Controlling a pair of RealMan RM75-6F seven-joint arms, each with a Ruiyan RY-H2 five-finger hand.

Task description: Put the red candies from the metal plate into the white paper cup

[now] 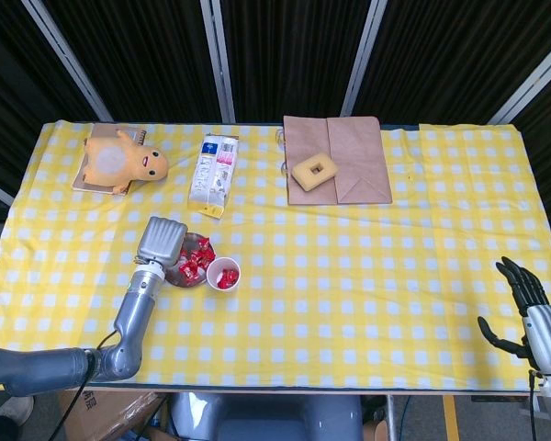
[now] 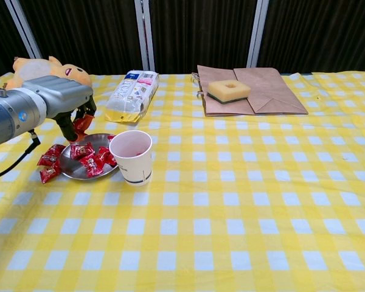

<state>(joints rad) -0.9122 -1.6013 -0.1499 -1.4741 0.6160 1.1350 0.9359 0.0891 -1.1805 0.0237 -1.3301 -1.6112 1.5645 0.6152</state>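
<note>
A metal plate [image 2: 73, 173] [image 1: 189, 241] holds several red candies [image 2: 89, 160]; a few more candies [image 2: 49, 168] lie on the cloth just left of it. The white paper cup [image 2: 132, 156] [image 1: 223, 273] stands against the plate's right side, with red candy showing inside it in the head view. My left hand [image 2: 56, 101] [image 1: 162, 241] hovers above the plate's far left rim and pinches a red candy [image 2: 80, 125] under its fingers. My right hand [image 1: 525, 296] hangs open above the table's near right corner, holding nothing.
A yellow plush toy [image 2: 45, 72] lies at the far left. A snack packet [image 2: 131, 94] rests behind the plate. A brown paper bag [image 2: 264, 88] with a yellow ring-shaped sponge [image 2: 229, 90] on it lies at the back centre.
</note>
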